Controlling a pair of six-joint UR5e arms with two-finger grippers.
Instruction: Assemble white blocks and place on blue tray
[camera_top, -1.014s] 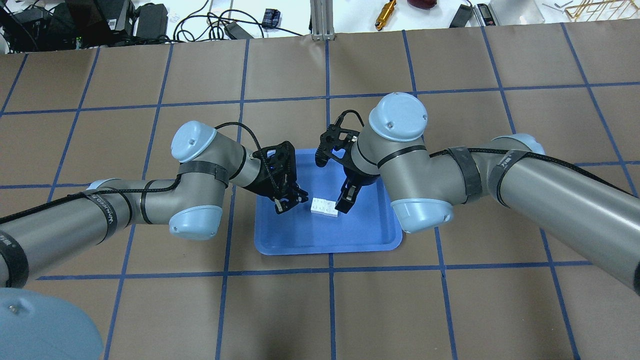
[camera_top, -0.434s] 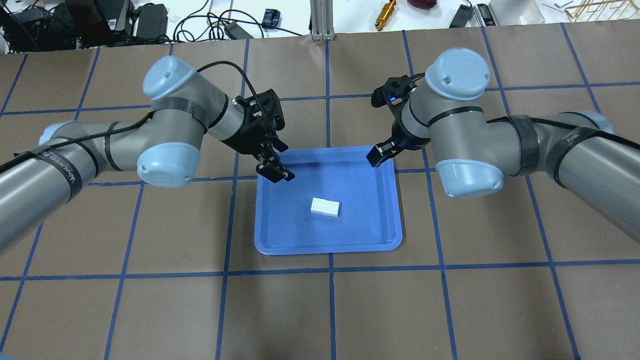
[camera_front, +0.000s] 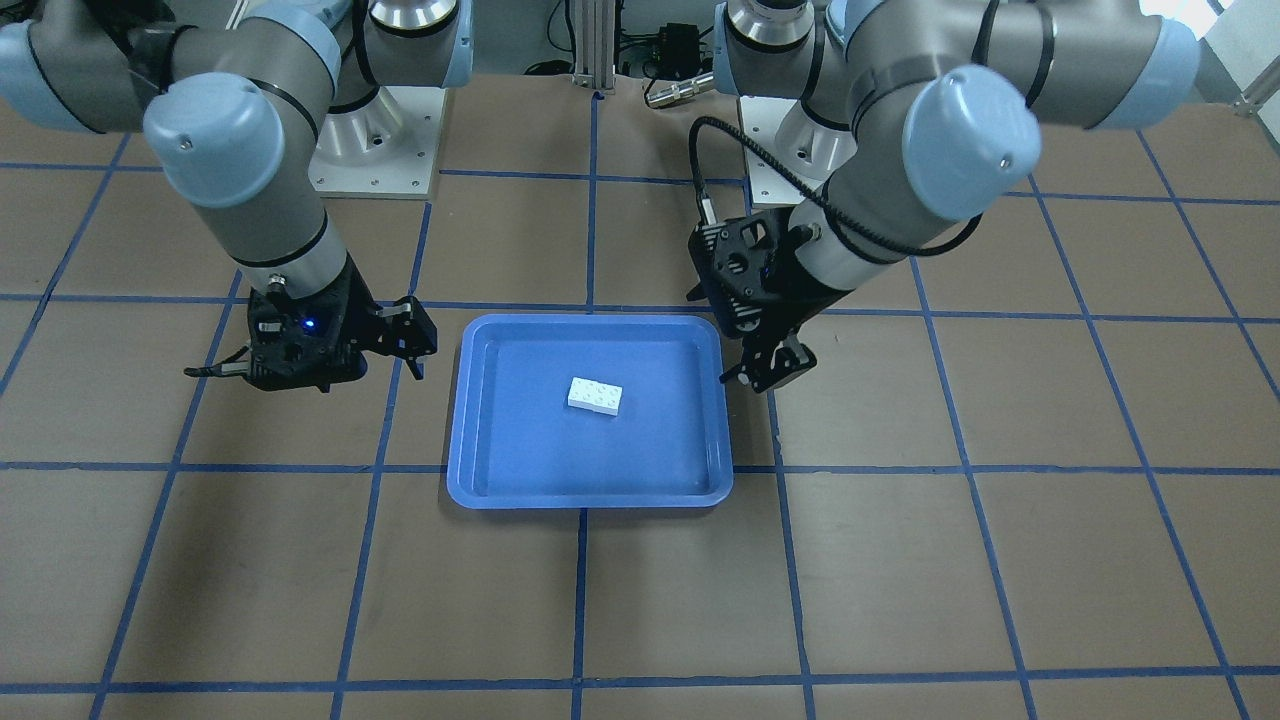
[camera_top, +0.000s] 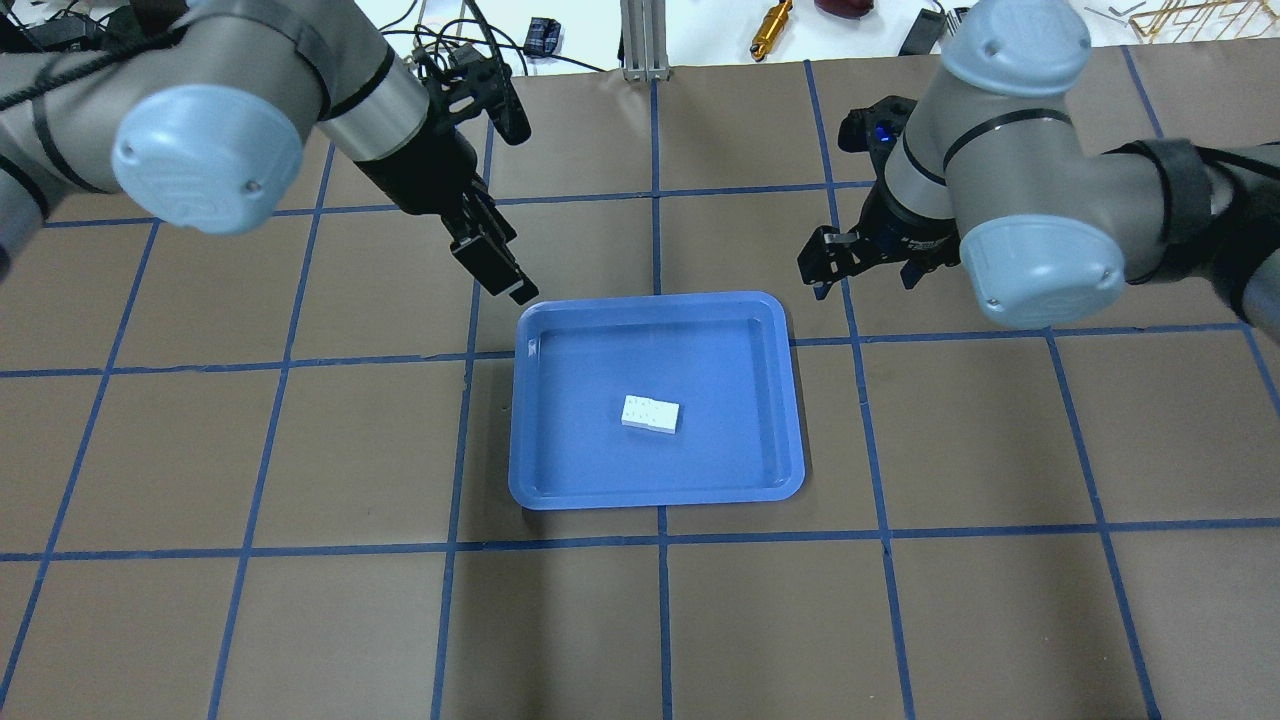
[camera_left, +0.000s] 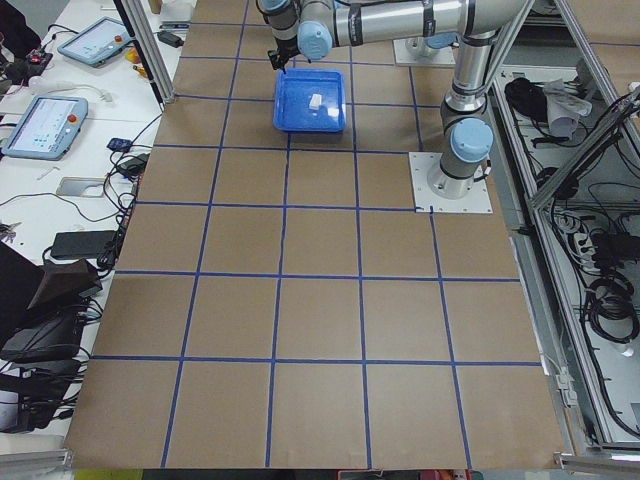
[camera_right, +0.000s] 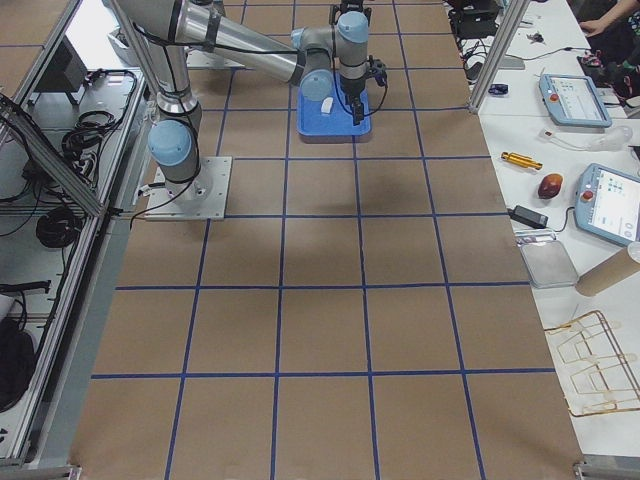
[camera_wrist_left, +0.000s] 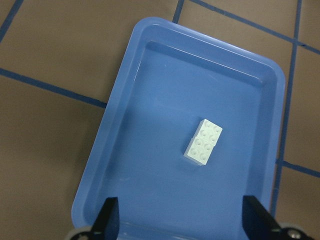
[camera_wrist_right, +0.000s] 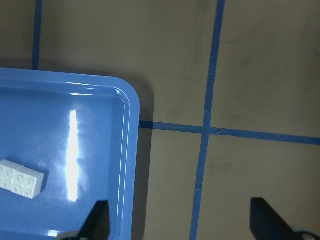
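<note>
The white blocks (camera_top: 651, 414) are joined into one short bar that lies flat, studs up, near the middle of the blue tray (camera_top: 600, 460). The bar also shows in the front view (camera_front: 595, 396), the left wrist view (camera_wrist_left: 203, 142) and the right wrist view (camera_wrist_right: 20, 178). My left gripper (camera_top: 497, 268) hangs open and empty above the tray's far left corner. Its fingertips (camera_wrist_left: 109, 217) stand wide apart. My right gripper (camera_top: 860, 272) is open and empty, above the table beyond the tray's far right corner. Its fingertips (camera_wrist_right: 97, 220) are wide apart too.
The tray sits on a brown table marked with a blue tape grid (camera_top: 660, 535). Beyond the far edge are cables (camera_top: 420, 45), a metal post (camera_top: 645, 40) and a gold tool (camera_top: 770, 28). Both arm bases (camera_front: 380, 150) stand at the robot's side.
Both grippers have lifted away from the white bar and drawn back, left to the far left, right to the far right. The bar has stayed put in the tray.
</note>
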